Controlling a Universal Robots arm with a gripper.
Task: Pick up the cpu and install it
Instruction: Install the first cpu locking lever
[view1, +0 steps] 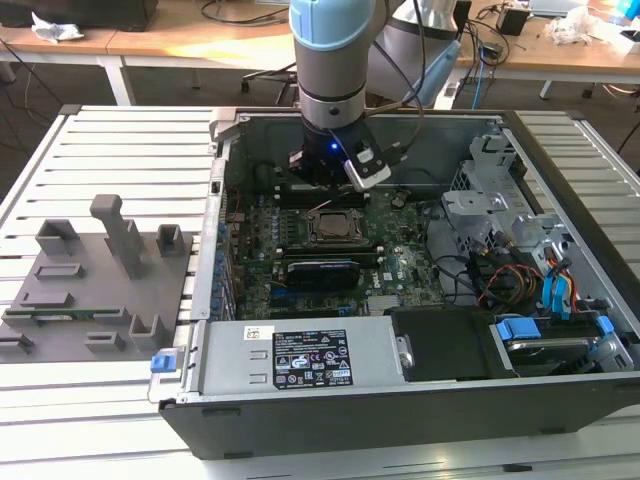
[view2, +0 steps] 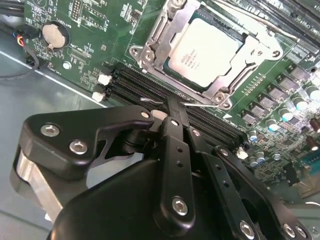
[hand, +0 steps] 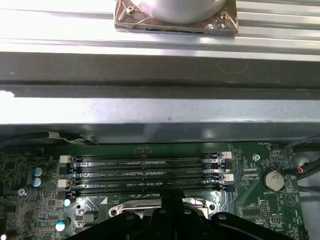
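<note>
**CPU sits in the socket, gripper above the memory slots**

CPU (view2: 206, 53), with its silver top facing up, lies flat inside the socket frame (view2: 150, 46) on the motherboard (view2: 90, 60). The frame is open around it, and nothing holds or touches the chip.

Nearest to the camera in the second wrist view is the black gripper (view2: 172, 107). Its fingers (view2: 176, 116) are brought together into one narrow tip and nothing is between them. This tip is over the black memory slots (view2: 150, 85), just beside the edge of the socket frame, and apart from the CPU.

In the first wrist view the four memory slots (hand: 150, 172) run side by side across the green board, with a round coin battery (hand: 272, 179) near one end.

In the exterior view the arm (view1: 333, 60) comes down into the open computer case (view1: 400, 400), above the socket (view1: 332, 226). Farther, on the exterior view's left, a grey holder (view1: 90, 290) lies on the slatted table (view1: 130, 140).
</note>
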